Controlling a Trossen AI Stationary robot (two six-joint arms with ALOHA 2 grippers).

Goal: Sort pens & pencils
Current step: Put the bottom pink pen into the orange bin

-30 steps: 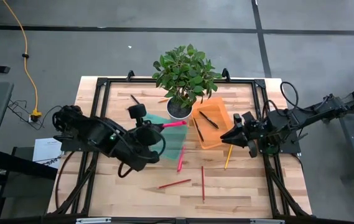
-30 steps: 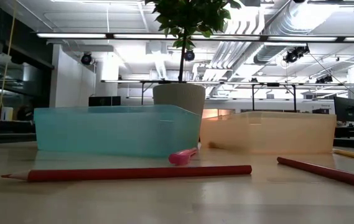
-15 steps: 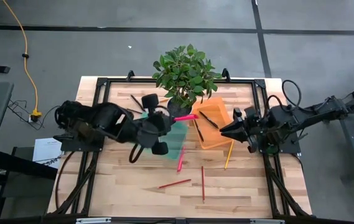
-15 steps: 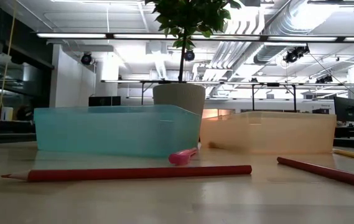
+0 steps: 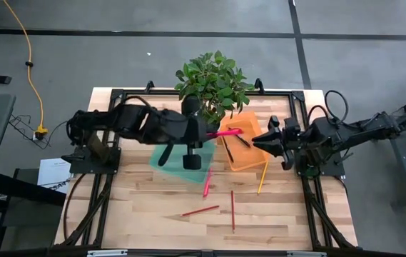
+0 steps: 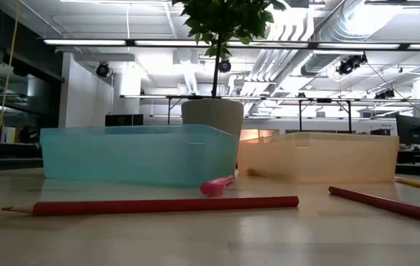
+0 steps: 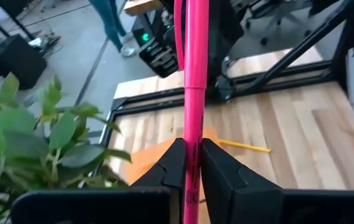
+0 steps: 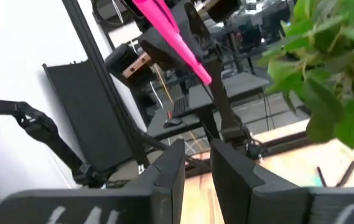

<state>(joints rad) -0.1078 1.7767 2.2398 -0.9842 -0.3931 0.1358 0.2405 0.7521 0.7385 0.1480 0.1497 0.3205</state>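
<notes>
The left gripper (image 5: 210, 133) held a pink pen (image 5: 227, 132) tight between its fingers above the orange tray (image 5: 249, 127); the right gripper (image 5: 260, 140) waited beside that tray, fingers slightly parted, holding nothing; pencils (image 5: 200, 210) lay on the worktop (image 5: 131, 207).

I count two pink pens (image 5: 225, 132): one up in the air right beside the potted plant (image 5: 212, 84), the other (image 5: 207, 183) flat on the table farther out. Two black pens (image 5: 240, 137) lie in the orange tray (image 5: 249, 158) next to the plant. Three pencils sit well out from it: two red pencils (image 5: 200, 210) and one yellow pencil (image 5: 262, 178). There are two trays, the orange one and a teal tray (image 5: 165, 155), and one plant.
</notes>
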